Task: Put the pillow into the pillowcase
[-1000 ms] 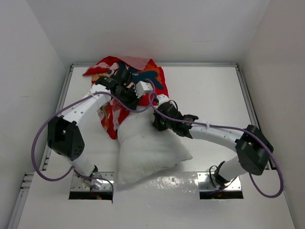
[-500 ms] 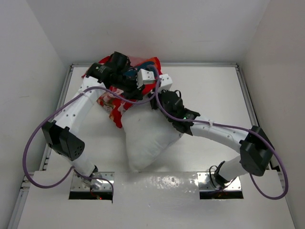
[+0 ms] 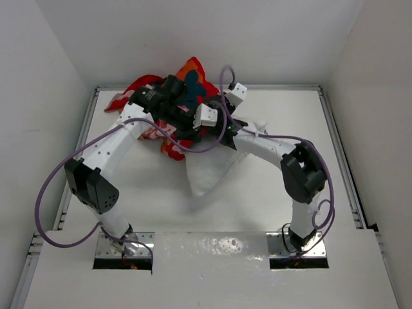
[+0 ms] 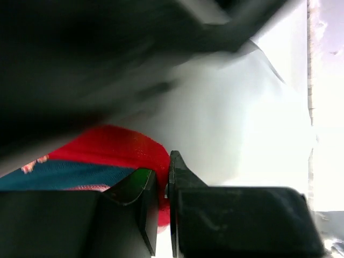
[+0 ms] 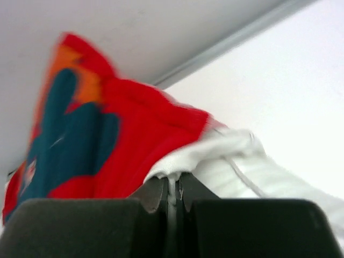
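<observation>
Jaws of the left gripper (image 4: 163, 180) stand almost closed, pinching red cloth of the pillowcase (image 4: 115, 148). The right gripper (image 5: 173, 187) is clamped on a white edge of the pillow (image 5: 231, 156). Both things are bunched near the far edge of the table (image 3: 290, 122), the pillow's white body trailing toward the arm bases.

site: robot lab cell | cues: plain white walls (image 3: 193, 38), white table (image 3: 290, 116), bolted arm bases (image 3: 122, 248)

Matt wht cloth pillow (image 3: 206, 172); printed fabric pillowcase (image 3: 192, 69).
</observation>
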Available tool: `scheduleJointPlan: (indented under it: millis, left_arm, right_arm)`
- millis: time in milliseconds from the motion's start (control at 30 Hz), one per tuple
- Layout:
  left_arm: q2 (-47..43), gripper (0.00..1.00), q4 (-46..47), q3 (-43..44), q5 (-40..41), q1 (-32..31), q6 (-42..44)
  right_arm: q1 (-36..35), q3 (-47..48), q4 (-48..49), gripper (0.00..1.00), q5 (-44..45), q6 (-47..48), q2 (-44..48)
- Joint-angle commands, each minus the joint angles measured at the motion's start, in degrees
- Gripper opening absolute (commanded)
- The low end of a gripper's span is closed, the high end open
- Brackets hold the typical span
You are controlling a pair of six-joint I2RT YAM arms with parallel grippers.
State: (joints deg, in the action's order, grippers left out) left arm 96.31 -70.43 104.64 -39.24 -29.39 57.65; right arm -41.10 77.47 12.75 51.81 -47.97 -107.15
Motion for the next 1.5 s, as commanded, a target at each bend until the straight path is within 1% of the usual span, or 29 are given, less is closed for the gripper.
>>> scheduleJointPlan:
  millis: [0,33,67,100,133,167,200,267,300,367,400,500,533,567,600,667,733,767,800,833,867,900,967,1000,1100,1233,1267,1400,1467]
  left_arm:
    - [-3.67,0.0,-4.72,-1.53,-11.93,-6.74,4.57]
    - [-3.85,0.01,-3.49,-4.33,-9.47,-5.61,4.32]
    - [-3.94,0.06,-2.0,-5.92,-9.19,-4.11,3.27]
    - [-4.11,0.23,1.32,-8.9,-9.27,0.08,0.48]
    - [-4.03,0.33,2.48,-10.23,-10.58,2.47,-0.51]
    - [-3.85,0.41,3.45,-11.12,-10.94,4.58,-1.48]
    - [-3.33,0.51,5.03,-12.34,-9.9,7.56,-2.79]
    - [-3.32,0.55,7.14,-13.32,-7.44,9.17,-6.2]
    - [-3.93,0.6,10.02,-14.02,-6.38,10.22,-7.8]
    - [-5.34,0.65,13.38,-16.65,-4.1,10.75,-12.79]
    - [-6.91,0.71,17.22,-18.49,-2.87,10.75,-15.0]
    - [-8.59,0.73,20.33,-20.87,5.63,10.75,-20.72]
    - [-8.6,0.73,19.81,-21.66,7.32,10.75,-20.56]
    - [-8.86,0.71,19.29,-22.63,8.64,10.75,-20.12]
    - [-8.95,0.7,19.11,-25.68,11.01,10.84,-19.86]
    - [-9.65,0.7,20.68,-28.78,12.7,11.54,-20.81]
    - [-10.18,0.7,21.74,-30.11,10.96,13.55,-22.57]
    - [-11.05,0.7,23.31,-29.59,9.29,17.31,-24.93]
    - [-11.67,0.7,24.46,-29.32,5.01,19.87,-26.69]
    - [-12.28,0.7,25.95,-29.14,3.14,22.68,-28.45]
    - [-13.25,0.7,28.75,-28.97,1.82,28.19,-32.38]
    - [-13.43,0.71,29.64,-28.79,0.41,30.42,-33.9]
    - [-13.78,0.71,30.0,-28.26,1.01,35.51,-34.71]
    - [-13.87,0.71,29.83,-28.26,2.84,36.15,-34.53]
    - [-13.96,0.71,28.43,-29.31,5.84,37.21,-33.22]
    - [-14.13,0.71,26.32,-32.74,5.06,37.21,-30.94]
    - [-13.96,0.71,25.53,-34.05,5.14,37.12,-30.41]
    - [-13.34,0.7,24.73,-37.22,6.38,37.03,-27.6]
    - [-12.99,0.67,23.86,-38.81,6.81,34.76,-23.21]
  right_arm:
    - [4.7,8.92,-12.3,0.0,7.71,-15.85,-4.64]
    - [4.98,7.97,-12.57,0.09,3.6,-14.1,-4.9]
    - [4.98,6.57,-12.06,0.25,1.38,-8.78,-4.38]
    - [5.07,4.29,-9.96,0.45,-1.68,-4.9,-3.51]
    - [5.15,-0.52,-7.94,0.85,-9.28,1.84,-1.06]
    - [5.15,-2.66,-5.31,0.94,-12.49,4.17,0.44]
    - [5.15,-6.42,-5.11,0.99,-14.61,5.59,2.11]
    - [5.15,-10.13,-3.19,0.99,-20.49,10.42,7.45]
    - [5.15,-11.71,-2.56,0.99,-21.91,12.26,9.31]
    - [5.24,-13.14,-5.09,0.99,-23.94,16.75,13.87]
    - [5.33,-12.44,-7.37,0.99,-24.65,18.42,15.03]
    - [6.12,-5.08,-24.29,0.98,-26.58,23.16,17.85]
    - [6.21,-4.18,-27.05,0.92,-27.2,24.66,18.47]
    - [6.12,-3.91,-28.91,0.72,-28.51,26.59,19.34]
    - [6.12,-5.04,-30.23,0.64,-32.7,29.04,21.27]
    - [5.86,-6.89,-31.74,0.6,-36.06,35.2,23.21]
    - [3.07,-8.21,-32.0,0.69,-36.17,41.24,24.88]
    - [1.48,-7.95,-31.91,0.73,-34.86,43.55,25.06]
    - [-0.36,-6.47,-31.74,0.82,-32.85,48.18,24.63]
    - [-3.6,-5.24,-31.3,0.87,-32.91,51.19,24.02]
    - [-5.11,-3.92,-31.12,0.91,-33.35,52.96,23.23]
    - [-6.43,-0.69,-31.38,0.99,-35.18,55.67,20.69]
    - [-10.21,2.93,-32.17,0.99,-35.55,57.62,17.0]
    - [-11.53,6.25,-32.7,0.99,-34.77,59.2,14.89]
    - [-16.1,11.88,-33.75,0.99,-25.65,60.97,3.14]
    - [-17.43,20.52,-39.98,0.99,-22.72,60.27,-4.8]
    - [-17.69,20.61,-40.09,0.99,-22.55,60.79,-5.95]
    - [-19.01,10.7,-32.82,0.99,-22.72,66.06,-3.85]
    - [-19.19,11.37,-33.05,0.99,-20.71,64.59,-4.81]
